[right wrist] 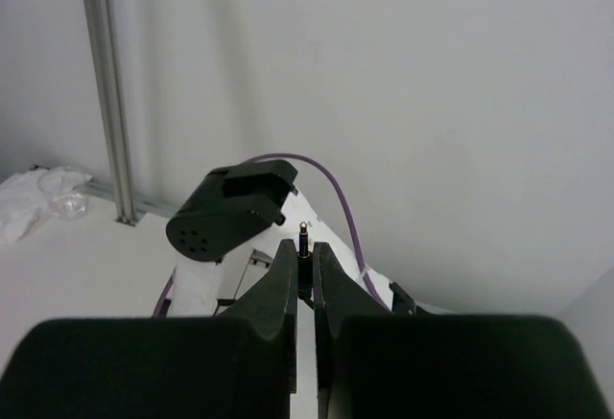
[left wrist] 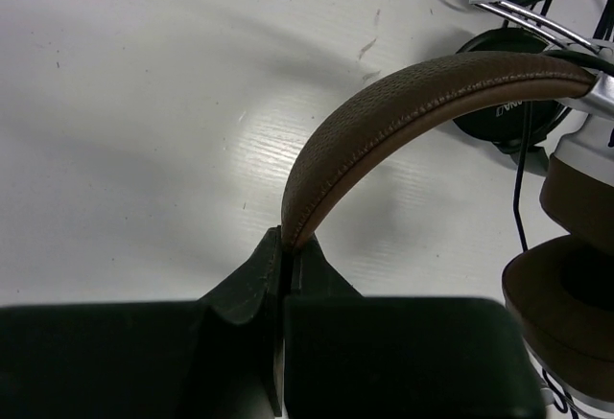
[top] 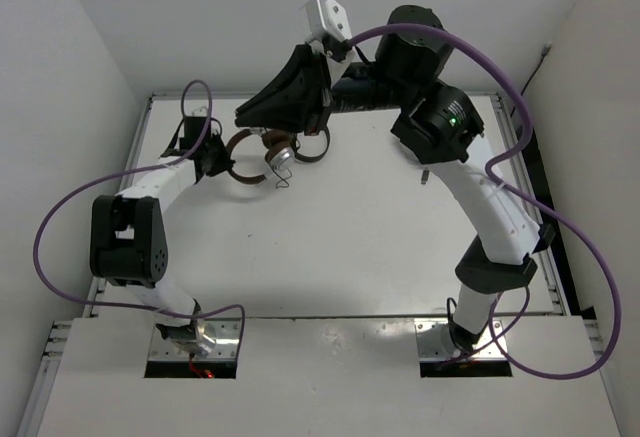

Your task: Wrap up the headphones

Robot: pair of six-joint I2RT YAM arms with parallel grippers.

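The left gripper (top: 213,160) is reaching to the far left part of the table (top: 350,247), and its two fingers are pressing together on the brown headband (left wrist: 403,112). In the left wrist view the band is rising out of the pinch and arching away to the right. The headphones (top: 278,157) are lying just to the right of this gripper, near the far edge. One brown-and-silver earcup (left wrist: 566,304) is sitting at the band's right end, with the thin black cable (left wrist: 518,189) hanging down beside it.

Further right, the right gripper (top: 243,115) is hanging above the headphones, with its black wedge covering part of them in the top view. Its fingers are closing tightly on the cable's plug (right wrist: 303,232), whose metal tip is poking out just past the fingertips.

In the right wrist view, a black joint of the left arm (right wrist: 230,213) is showing behind the plug. A purple hose (right wrist: 336,189) is looping over it, and an aluminium rail (right wrist: 106,93) is standing against the wall at the left.
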